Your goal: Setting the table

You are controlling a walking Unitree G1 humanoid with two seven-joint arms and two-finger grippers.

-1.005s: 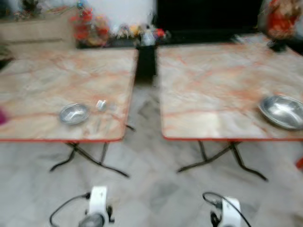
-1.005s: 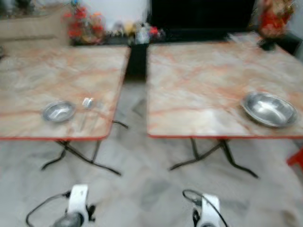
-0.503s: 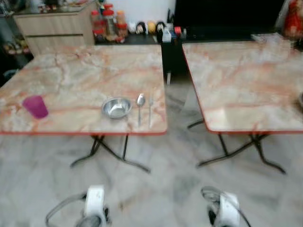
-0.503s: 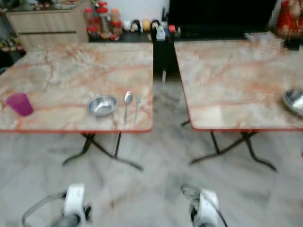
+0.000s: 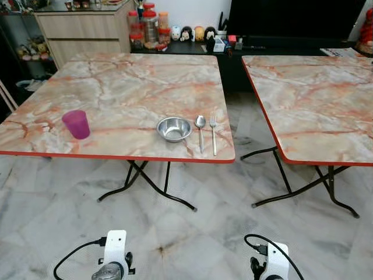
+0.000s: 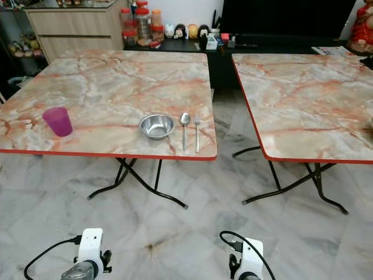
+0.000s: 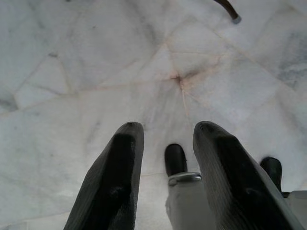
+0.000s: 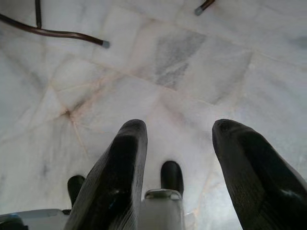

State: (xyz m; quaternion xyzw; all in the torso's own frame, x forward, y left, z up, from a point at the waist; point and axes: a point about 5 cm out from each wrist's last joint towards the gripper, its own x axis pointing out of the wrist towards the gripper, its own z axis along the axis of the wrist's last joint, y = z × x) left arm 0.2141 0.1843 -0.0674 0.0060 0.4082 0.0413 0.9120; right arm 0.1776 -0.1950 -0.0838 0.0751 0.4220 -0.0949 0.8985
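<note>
Ahead, two marble-patterned folding tables with red edges stand side by side on a pale marble floor [image 5: 192, 233], a narrow gap between them. On the left table [image 5: 128, 87], near its front edge, sits a small steel bowl [image 5: 174, 128]. Just beside the bowl, toward the gap, lie a spoon [image 5: 200, 131] and then a fork [image 5: 213, 134], parallel to each other, handles pointing to the front edge. A purple plastic cup [image 5: 76, 124] stands upright well apart from them, near the table's far left side. The right table [image 5: 315, 99] shows bare marble in what is visible of it.

Behind the tables, a wooden cabinet [image 5: 81, 26] stands by a low dark shelf carrying jars [image 5: 148, 26] and what seem to be small figurines [image 5: 195, 33], too small to tell.

Both arms hang low over the floor, short of the tables. The left gripper [image 7: 163, 158] has its two black fingers apart, with nothing between them. The right gripper [image 8: 180, 158] likewise has its fingers spread wide and empty, with table legs [image 8: 53, 32] at a distance.
</note>
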